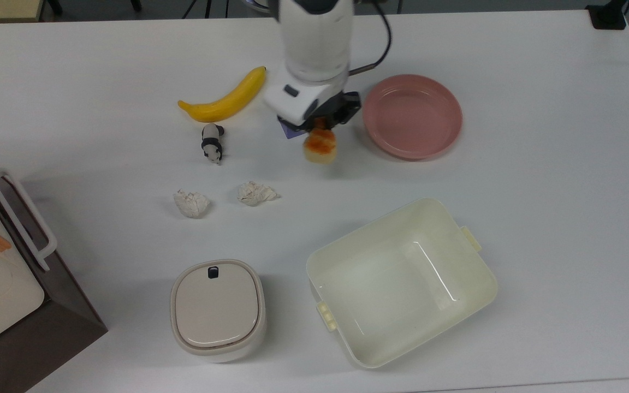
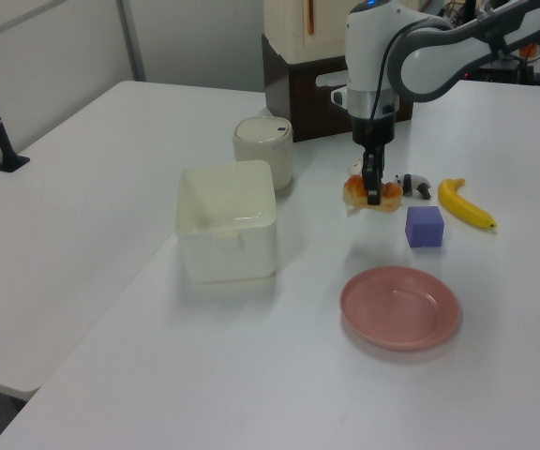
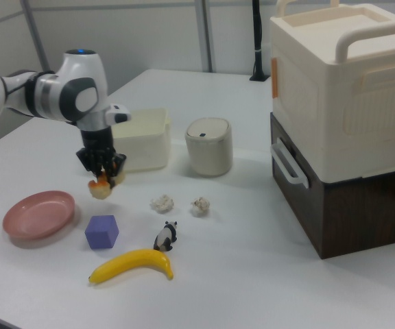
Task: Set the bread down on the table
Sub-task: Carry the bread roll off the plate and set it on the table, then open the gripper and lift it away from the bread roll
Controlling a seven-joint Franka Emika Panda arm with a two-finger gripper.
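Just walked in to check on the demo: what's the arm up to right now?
The Franka arm's gripper is shut on the bread, a small loaf with an orange-brown top, and holds it in the air above the white table. The pink plate sits empty, on the top view's right of the loaf. The bread hangs near the purple cube, with the banana and toy panda further toward the top view's left. It has not been set down yet.

Gripper point(image 3: 102, 177): clamped on the bread point(image 3: 101, 188), held clear above the table point(image 3: 238, 226).
Pink plate point(image 3: 38, 214): below, toward the right view's left.
Purple cube point(image 3: 102, 232): just off to one side.
Cream tub point(image 3: 142, 147): just behind.
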